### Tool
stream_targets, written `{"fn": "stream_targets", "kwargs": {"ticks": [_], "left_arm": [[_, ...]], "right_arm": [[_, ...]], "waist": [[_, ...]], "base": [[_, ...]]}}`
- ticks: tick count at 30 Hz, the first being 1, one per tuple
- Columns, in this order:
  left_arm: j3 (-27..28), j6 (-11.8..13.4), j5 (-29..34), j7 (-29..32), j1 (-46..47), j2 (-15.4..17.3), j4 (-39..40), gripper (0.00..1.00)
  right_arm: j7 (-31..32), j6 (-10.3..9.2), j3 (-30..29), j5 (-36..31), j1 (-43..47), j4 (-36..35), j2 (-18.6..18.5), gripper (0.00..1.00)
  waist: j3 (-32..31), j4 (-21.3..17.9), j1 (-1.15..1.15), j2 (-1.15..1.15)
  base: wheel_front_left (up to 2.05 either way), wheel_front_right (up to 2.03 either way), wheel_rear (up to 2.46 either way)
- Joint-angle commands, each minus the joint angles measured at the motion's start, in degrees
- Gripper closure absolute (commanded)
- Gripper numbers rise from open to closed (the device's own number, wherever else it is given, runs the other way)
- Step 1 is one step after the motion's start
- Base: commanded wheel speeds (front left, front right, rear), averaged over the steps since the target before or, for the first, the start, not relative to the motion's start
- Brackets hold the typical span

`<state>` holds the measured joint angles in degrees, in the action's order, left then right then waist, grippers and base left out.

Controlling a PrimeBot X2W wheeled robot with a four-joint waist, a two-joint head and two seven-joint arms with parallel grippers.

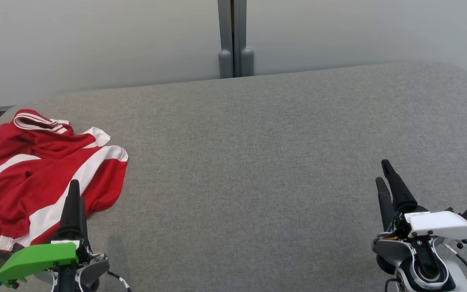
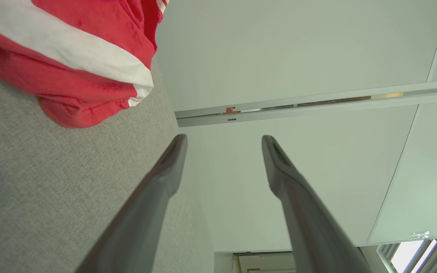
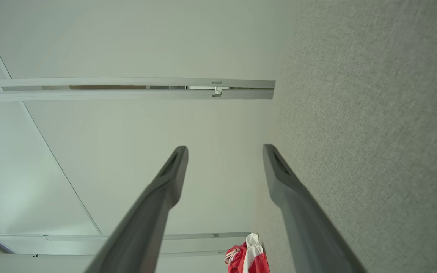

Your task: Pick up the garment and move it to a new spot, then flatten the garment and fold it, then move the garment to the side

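- Here's the table [image 1: 258, 162] in front of me: a grey felt top with rounded corners, its weave lying flat and plain across the whole middle.
- The garment [image 1: 35, 178], red with broad white stripes, sits crumpled in a heap at the table's left end and runs out to the left edge. Some striped trim [image 1: 35, 121] shows on the side nearest the table's far edge.
- My left gripper [image 1: 74, 187] hovers over the table's near-left corner. Its claw is spread wide and has nothing in it.
- In the left wrist view only its left finger stands over bare felt. The red cloth is near but there is a strip of table between, so no contact.
- My right gripper [image 1: 382, 170] is over the table's near-right corner, well apart from the heap. It is also spread wide and empty.
- Behind the table's far edge stand pale wall panels [image 1: 95, 40]. A darker grey post [image 1: 235, 36] rises where two of them meet, about mid-edge.
- A pale rail [image 2: 298, 106] runs across those panels.
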<state>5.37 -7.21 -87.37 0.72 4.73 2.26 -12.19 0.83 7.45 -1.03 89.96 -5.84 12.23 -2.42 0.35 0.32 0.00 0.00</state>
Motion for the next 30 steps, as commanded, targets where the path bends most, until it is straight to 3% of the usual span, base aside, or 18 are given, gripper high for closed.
{"fn": "stream_targets", "kwargs": {"ticks": [1, 22, 30], "left_arm": [[-0.1, -0.1, 2.5, -0.6, 0.8, 0.3, 1.4, 0.0], [-0.2, -0.2, 29.0, -5.1, 0.0, 0.5, 4.0, 0.0], [-1.1, 1.2, 40.6, -6.5, -0.6, 0.5, 3.9, 0.0]], "right_arm": [[-0.6, 0.02, 0.6, -1.5, -1.9, -1.6, -0.5, 0.0], [-5.1, 0.03, 7.4, -23.0, -3.2, -2.8, -2.3, 0.0], [-6.6, 0.03, 9.2, -31.8, -3.7, -1.7, -2.6, 0.0]], "waist": [[0.0, 0.0, 0.0, 0.0], [-0.1, 0.5, 0.0, 0.0], [-0.1, 0.7, 0.0, 0.0]], "base": [[0.0, 0.0, 0.0], [0.0, 0.0, 0.0], [0.0, 0.0, 0.0]]}}
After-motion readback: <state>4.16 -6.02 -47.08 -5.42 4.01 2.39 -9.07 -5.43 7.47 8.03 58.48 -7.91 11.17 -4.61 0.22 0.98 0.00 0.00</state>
